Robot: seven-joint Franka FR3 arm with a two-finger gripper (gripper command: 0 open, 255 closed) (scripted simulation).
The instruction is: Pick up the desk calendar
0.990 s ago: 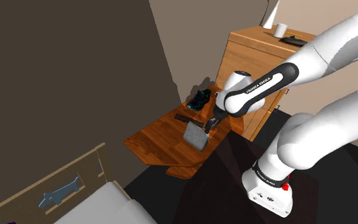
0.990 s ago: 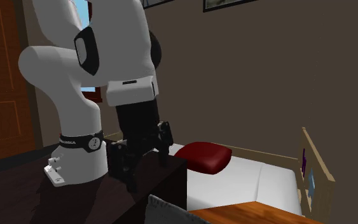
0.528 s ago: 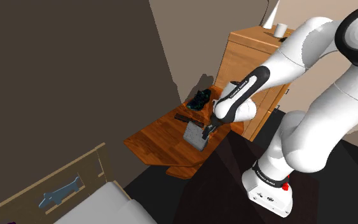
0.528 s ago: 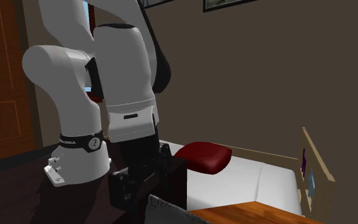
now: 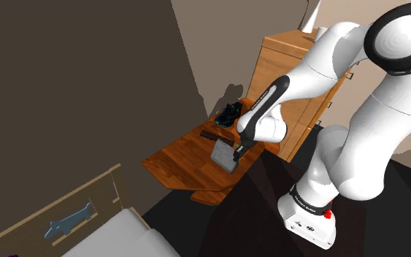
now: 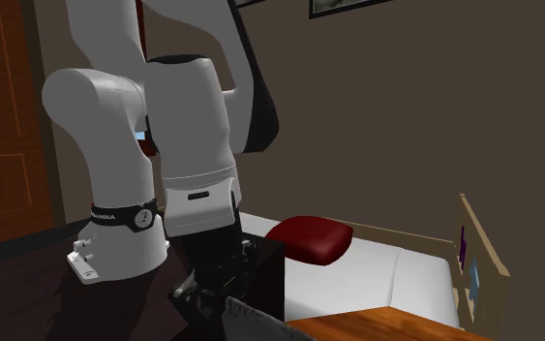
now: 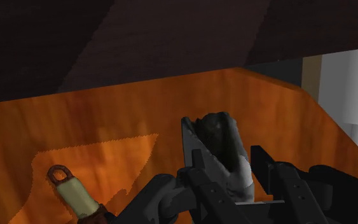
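Note:
The desk calendar (image 5: 223, 155) is a small grey tent-shaped stand near the edge of the wooden side table (image 5: 182, 157) closest to my stand. My black gripper (image 5: 237, 150) has come down onto it from the stand's side. In the wrist view the calendar (image 7: 214, 132) sits between my fingers, and the gripper (image 7: 231, 177) is still open around its upper part. In the second exterior view the gripper (image 6: 212, 291) hangs low, just above the calendar's grey edge (image 6: 258, 325) at the bottom of that view.
A dark teal object (image 5: 230, 112) and a flat dark item (image 5: 209, 136) lie further back on the table. A tan tag with a brown ring (image 7: 69, 188) lies near the gripper. A wooden dresser (image 5: 287, 62) stands behind; a bed with a wooden footboard (image 5: 72, 208) is nearby.
The arm has lowered the gripper onto the calendar. The fingers, wide apart a second ago, are still apart and have not closed on it yet. The calendar still stands on the table.

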